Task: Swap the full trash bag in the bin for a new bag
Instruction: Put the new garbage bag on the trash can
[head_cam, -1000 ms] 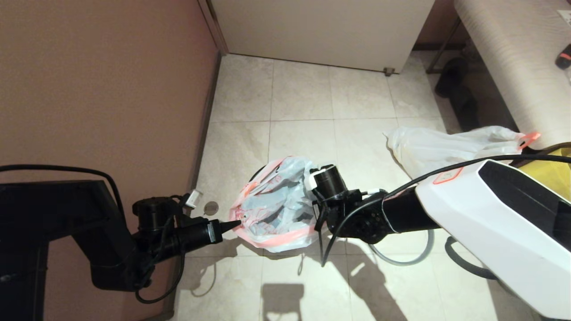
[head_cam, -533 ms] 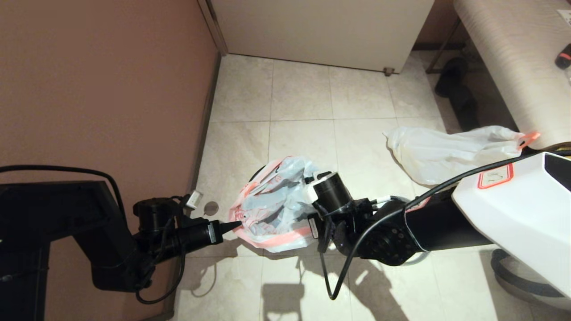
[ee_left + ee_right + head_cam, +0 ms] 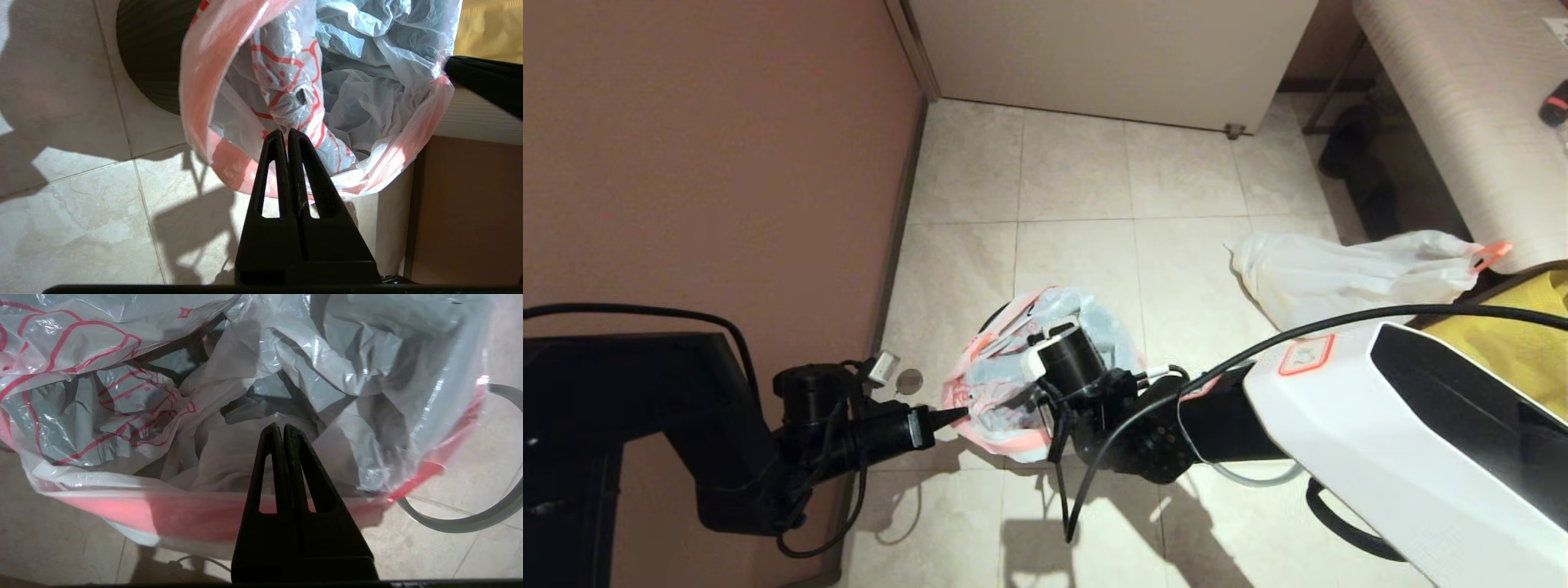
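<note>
While the small round black plastic bin (image 3: 151, 61) stands on the tiled floor (image 3: 1078, 180), its mouth is draped with the thin translucent white new bag (image 3: 1001, 371) printed in orange-red. At the bag's near-left edge the left gripper (image 3: 287, 134) is seen, jaws pressed together on its orange rim. Over the opening the right gripper (image 3: 283, 428) is held, jaws closed, though whether film is pinched cannot be told. Farther right, the bulging plain white full trash bag (image 3: 1339, 273) lies on the floor.

Two bags (image 3: 1347, 273), one bin (image 3: 151, 53).
</note>
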Motion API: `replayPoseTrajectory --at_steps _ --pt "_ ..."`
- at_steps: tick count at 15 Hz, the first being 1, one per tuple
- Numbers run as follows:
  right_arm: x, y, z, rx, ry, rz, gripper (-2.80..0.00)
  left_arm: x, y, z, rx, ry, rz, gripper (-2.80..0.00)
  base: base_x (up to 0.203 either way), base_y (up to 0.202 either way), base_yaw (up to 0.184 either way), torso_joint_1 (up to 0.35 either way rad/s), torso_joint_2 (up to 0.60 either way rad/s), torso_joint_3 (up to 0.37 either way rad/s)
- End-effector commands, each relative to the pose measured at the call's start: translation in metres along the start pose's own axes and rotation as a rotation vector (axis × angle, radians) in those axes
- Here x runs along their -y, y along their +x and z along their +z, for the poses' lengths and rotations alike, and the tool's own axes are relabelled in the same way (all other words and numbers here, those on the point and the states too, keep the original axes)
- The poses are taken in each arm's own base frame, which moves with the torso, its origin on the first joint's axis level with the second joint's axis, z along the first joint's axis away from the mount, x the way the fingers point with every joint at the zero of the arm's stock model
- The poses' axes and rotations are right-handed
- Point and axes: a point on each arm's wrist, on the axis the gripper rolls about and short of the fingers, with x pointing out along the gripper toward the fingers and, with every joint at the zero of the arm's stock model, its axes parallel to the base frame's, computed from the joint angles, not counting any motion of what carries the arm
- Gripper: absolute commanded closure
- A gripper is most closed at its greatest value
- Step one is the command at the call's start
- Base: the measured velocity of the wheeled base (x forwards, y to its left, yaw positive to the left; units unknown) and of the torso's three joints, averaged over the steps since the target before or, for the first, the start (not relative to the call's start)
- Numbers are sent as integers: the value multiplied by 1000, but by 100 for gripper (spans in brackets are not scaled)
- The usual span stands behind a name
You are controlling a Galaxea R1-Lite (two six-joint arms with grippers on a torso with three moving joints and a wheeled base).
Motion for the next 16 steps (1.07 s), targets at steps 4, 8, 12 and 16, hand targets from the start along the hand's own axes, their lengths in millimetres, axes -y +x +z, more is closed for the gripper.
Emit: replayPoseTrajectory --at_steps 4,8,12,16 --pt "-20 30 -16 -66 -71 -10 0 1 6 0 11 9 24 0 0 0 0 0 0 0" --pt "-21 13 -11 -102 -100 -4 0 0 7 0 16 10 36 0 0 0 0 0 0 0" --pt "-32 -18 -7 -145 -100 25 0 -1 8 1 19 12 37 0 0 0 0 0 0 0" --pt "-37 -23 -23 -258 -115 36 0 1 -3 -24 -60 -51 66 0 0 0 0 0 0 0"
